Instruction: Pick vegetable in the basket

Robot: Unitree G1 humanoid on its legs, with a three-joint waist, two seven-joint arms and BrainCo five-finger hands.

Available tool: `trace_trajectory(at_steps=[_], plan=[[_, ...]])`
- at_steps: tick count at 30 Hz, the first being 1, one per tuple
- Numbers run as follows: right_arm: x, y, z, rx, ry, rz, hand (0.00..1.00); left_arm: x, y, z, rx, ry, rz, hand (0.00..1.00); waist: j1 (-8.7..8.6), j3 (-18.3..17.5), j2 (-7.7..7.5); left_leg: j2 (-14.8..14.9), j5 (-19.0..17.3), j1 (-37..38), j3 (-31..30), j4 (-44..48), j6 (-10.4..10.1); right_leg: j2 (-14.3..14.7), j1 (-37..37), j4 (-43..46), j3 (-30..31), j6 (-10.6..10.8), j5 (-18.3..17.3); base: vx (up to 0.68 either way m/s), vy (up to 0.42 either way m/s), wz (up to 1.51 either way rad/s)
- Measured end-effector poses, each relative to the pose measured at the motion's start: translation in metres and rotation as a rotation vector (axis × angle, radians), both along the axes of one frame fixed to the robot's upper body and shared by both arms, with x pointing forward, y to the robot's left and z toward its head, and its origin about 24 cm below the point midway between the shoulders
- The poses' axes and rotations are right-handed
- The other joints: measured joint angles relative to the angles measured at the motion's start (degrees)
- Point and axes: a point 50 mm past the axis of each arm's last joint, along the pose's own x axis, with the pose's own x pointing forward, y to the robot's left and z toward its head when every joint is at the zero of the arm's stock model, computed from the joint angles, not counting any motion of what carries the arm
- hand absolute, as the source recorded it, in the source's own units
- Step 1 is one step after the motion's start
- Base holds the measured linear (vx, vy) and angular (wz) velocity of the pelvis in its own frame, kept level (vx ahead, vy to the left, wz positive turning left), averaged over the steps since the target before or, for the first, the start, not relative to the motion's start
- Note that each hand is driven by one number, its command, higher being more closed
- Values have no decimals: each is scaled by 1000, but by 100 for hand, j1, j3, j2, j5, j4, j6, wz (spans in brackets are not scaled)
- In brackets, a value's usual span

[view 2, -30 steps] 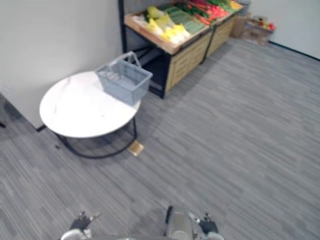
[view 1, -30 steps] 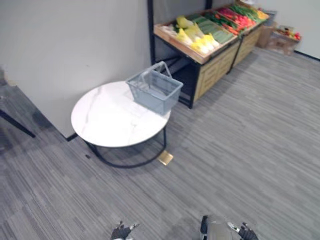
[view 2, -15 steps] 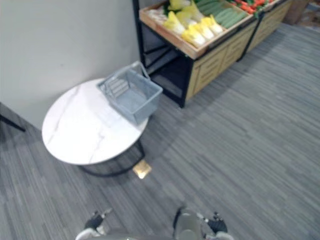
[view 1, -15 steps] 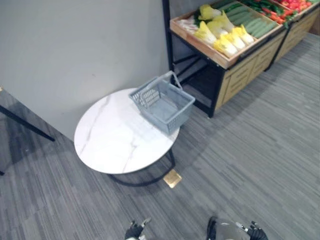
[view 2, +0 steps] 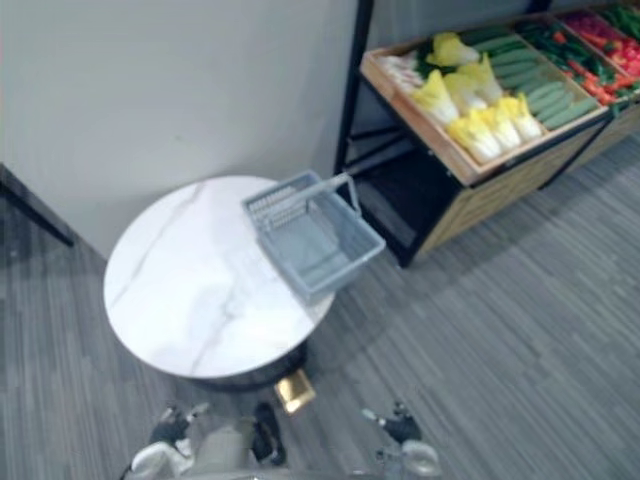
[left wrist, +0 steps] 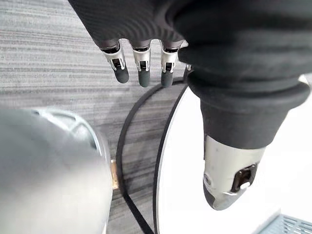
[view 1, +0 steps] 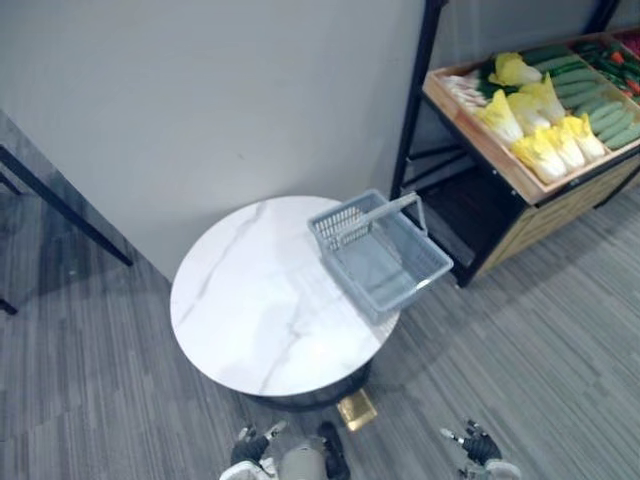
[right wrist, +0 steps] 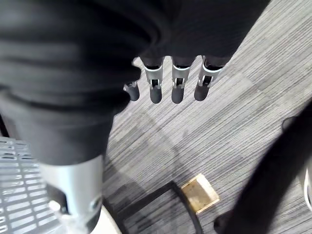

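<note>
An empty grey plastic basket [view 1: 385,255] with its handle raised stands at the right edge of a round white marble table [view 1: 260,300]. To the right, a wooden stand [view 1: 520,195] carries yellow-white cabbages [view 1: 545,145] and green cucumbers [view 1: 600,110]. My left hand [view 1: 248,448] hangs low near the table's front, its fingers [left wrist: 142,73] straight and holding nothing. My right hand [view 1: 478,447] hangs low over the carpet to the right of the table, fingers [right wrist: 176,90] straight and empty. Both hands are far from the basket and the vegetables.
A small gold-coloured square [view 1: 357,410] lies on the grey carpet under the table's front edge. A grey wall runs behind the table. The stand's black post [view 1: 415,90] rises beside the basket. A dark slanted leg [view 1: 60,205] shows at far left.
The camera has swung: the table and basket now sit nearer the middle and the stand has shifted to the right edge. Both hands stay low and open.
</note>
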Motion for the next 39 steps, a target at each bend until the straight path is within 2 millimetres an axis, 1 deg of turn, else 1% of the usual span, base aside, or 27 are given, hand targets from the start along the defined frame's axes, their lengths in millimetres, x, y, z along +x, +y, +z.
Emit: trace_trajectory(at_steps=[1, 2, 3, 5, 6, 7, 9, 10, 12, 13, 14, 15, 16, 17, 18, 20, 21, 25, 26, 29, 31, 32, 33, 34, 36, 37, 39], plan=[[-1, 0, 0, -1, 4, 7, 0, -6, 0, -2, -3, 19, 2, 0, -3, -2, 18, -23, 3, 170, 45, -161, -20, -47, -175, 427, 126, 19, 80, 244, 120, -44], [-4, 0, -2, 0, 15, 6, 0, -15, 2, -4, -2, 54, 2, 0, -15, -6, 37, -63, 7, 463, 125, -422, -66, -149, -564, 1324, 359, 265, 366, 188, 79, -34], [-6, 1, -3, 2, 24, 4, 0, -21, 2, -5, -3, 72, 2, 0, -51, -2, 61, -72, -21, 606, 125, -530, -109, -199, -787, 1869, 480, 355, 531, 223, 62, -23], [-4, 0, -1, 4, 8, -5, 0, -27, 6, -6, 7, 103, -17, 0, -115, 45, 21, -178, -115, 996, 88, -737, -148, -436, -1485, 3159, 391, 316, 313, 190, 2, 7], [-4, -1, -1, 1, 9, -2, 0, -29, 6, -6, 11, 110, -24, 0, -136, 41, 10, -191, -125, 1100, 20, -769, -206, -476, -1616, 3222, 231, 215, 148, 192, -32, 32], [-5, -2, -1, -3, 11, 0, 0, -29, 6, -6, 12, 107, -26, 0, -157, 41, 17, -191, -125, 1162, -69, -794, -254, -518, -1702, 3123, 48, 39, 43, 157, -47, 48], [-2, -1, 0, -10, -1, 21, 0, -28, 6, -6, 15, 107, -22, 0, -240, 41, 19, -154, -91, 1295, -329, -796, -311, -559, -1772, 2405, -174, -104, -42, 259, -142, 73], [-2, -2, 0, -12, -3, 26, 0, -28, 5, -6, 15, 107, -22, 0, -229, 35, 28, -110, -81, 1308, -441, -779, -343, -557, -1787, 1946, -170, -107, -42, 291, -244, 79], [-1, -1, 1, -11, -10, 27, 0, -27, 4, -6, 17, 108, -29, 0, -214, 40, 45, 68, -97, 1276, -695, -698, -559, -488, -1806, 685, 18, -28, 69, 213, -288, 54], [-1, -1, 1, -10, -9, 25, 0, -28, 5, -6, 18, 108, -25, 0, -199, 36, 39, 113, -93, 1273, -778, -701, -637, -471, -1821, 358, 148, -10, 129, 195, -346, 47], [-2, 1, 0, -5, -9, 24, 0, -31, 7, -6, 25, 115, -21, 0, -198, 10, -3, 192, -83, 1272, -947, -703, -823, -447, -1838, -110, 495, -25, 459, 183, -404, 58], [-6, 5, -2, 5, 3, 23, 0, -34, 13, -5, 44, 122, -23, 0, -208, -82, -186, 180, -99, 1261, -1144, -729, -1041, -455, -1840, -369, 754, 16, 997, 175, -432, 65], [-11, 9, -4, 16, 17, 22, 0, -37, 19, -4, 62, 129, -24, 0, -207, -128, -322, 131, -103, 1265, -1241, -766, -1184, -496, -1837, -410, 853, 280, 1081, 187, -478, 59], [-14, 5, -5, 8, 33, 26, 0, -41, 13, -7, 49, 150, -17, 0, -186, -220, -224, 352, -5, 1302, -1435, -938, -1373, -282, -1794, -349, 661, 415, 828, 208, -433, 42], [-17, -7, -4, -24, 47, 37, 0, -47, 2, -10, 18, 166, -13, 0, -139, -371, 66, 613, 113, 1303, -1634, -1180, -1465, 38, -1756, -583, 462, 295, 768, 243, -406, 27], [-18, -19, -3, -49, 58, 42, 0, -50, -9, -13, -14, 171, -3, 0, -64, -387, 363, 917, 294, 1309, -1793, -1418, -1549, 426, -1671, -794, 295, 129, 762, 216, -312, 17], [-20, -23, -3, -55, 68, 41, 0, -53, -11, -13, -23, 176, 11, 0, -75, -386, 422, 1044, 432, 1308, -1795, -1493, -1588, 570, -1631, -829, 169, 46, 719, 170, -259, 27], [-38, -31, -6, -69, 132, 26, 0, -53, -10, -13, -30, 174, 10, 0, -105, -380, 412, 1112, 682, 1304, -1799, -1529, -1577, 670, -1344, -973, -147, -35, 672, 147, -128, 42], [-41, -40, -5, -92, 134, -22, 0, -54, -10, -13, -36, 175, -2, 0, -144, -383, 423, 962, 702, 1268, -1824, -1632, -1558, 550, -1204, -1200, -309, 49, 726, 126, 44, 58], [-39, -43, -4, -106, 127, -47, 0, -54, -7, -13, -22, 177, -25, 0, -157, -375, 400, 811, 708, 1178, -1899, -1637, -1549, 435, -1118, -1416, -393, 110, 857, 39, 73, 27], [-28, -54, 3, -127, 78, -93, 0, -56, -4, -12, -13, 184, -33, 0, -169, -372, 342, 774, 709, 1168, -1893, -1690, -1548, 416, -1077, -1582, -405, 114, 966, -14, 39, 3], [-12, -73, 18, -196, -10, -83, 0, -58, -4, -12, -9, 189, -48, 0, -238, -374, 340, 756, 709, 1132, -1885, -1736, -1548, 411, -1082, -1673, -410, 124, 1038, -46, 43, -1], [13, -97, 45, -312, -136, -23, 0, -59, -4, -12, -8, 192, -70, 0, -293, -377, 348, 730, 709, 1102, -1868, -1772, -1548, 394, -1135, -1709, -390, 124, 1096, -39, 31, -4], [25, -109, 61, -376, -200, 4, 0, -61, -5, -12, -9, 193, -77, 0, -338, -382, 357, 719, 710, 1107, -1861, -1806, -1546, 392, -1143, -1740, -373, 136, 1120, -46, 30, -6], [63, -141, 124, -602, -416, 105, 0, -63, -4, -12, -5, 201, -126, 0, -390, -384, 349, 689, 706, 1107, -1837, -1832, -1543, 376, -1179, -1800, -316, 162, 1160, -81, 24, -14], [80, -148, 157, -711, -520, 170, 0, -62, -3, -12, -2, 194, -150, 0, -385, -384, 336, 689, 704, 1105, -1770, -1844, -1541, 379, -1218, -1806, -274, 158, 1190, -83, 13, -17], [99, -148, 194, -844, -635, 259, 0, -61, -2, -11, 0, 190, -175, 0, -388, -386, 319, 689, 704, 1104, -1774, -1877, -1540, 386, -1221, -1839, -278, 174, 1228, -54, 0, -5]])
